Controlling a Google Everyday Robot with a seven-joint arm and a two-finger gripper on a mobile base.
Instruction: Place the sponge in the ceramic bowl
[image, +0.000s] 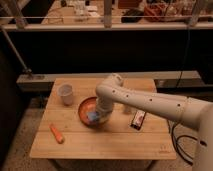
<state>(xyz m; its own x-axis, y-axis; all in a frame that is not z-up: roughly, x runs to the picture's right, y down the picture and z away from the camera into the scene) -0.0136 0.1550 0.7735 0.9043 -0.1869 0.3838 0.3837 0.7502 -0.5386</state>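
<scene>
Item, as we record it: pale wooden slatted table (115, 145); white jointed arm (150, 102), its gripper (101, 118) above the round, shallow terracotta ceramic bowl (84, 107); small light-blue soft sponge (93, 117), over the bowl, right at the gripper's tip. Whether the gripper clasps it or has freed it, we cannot tell. We judge the placing step near its close. If the sponge is still clasped, the next move calls for lowering it into the bowl and letting it go.

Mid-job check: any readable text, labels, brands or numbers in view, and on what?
None can be read.
Dark packet on the table: light print, too blurred to read.
Claw, above the ceramic bowl by the sponge: no marking seen.
</scene>
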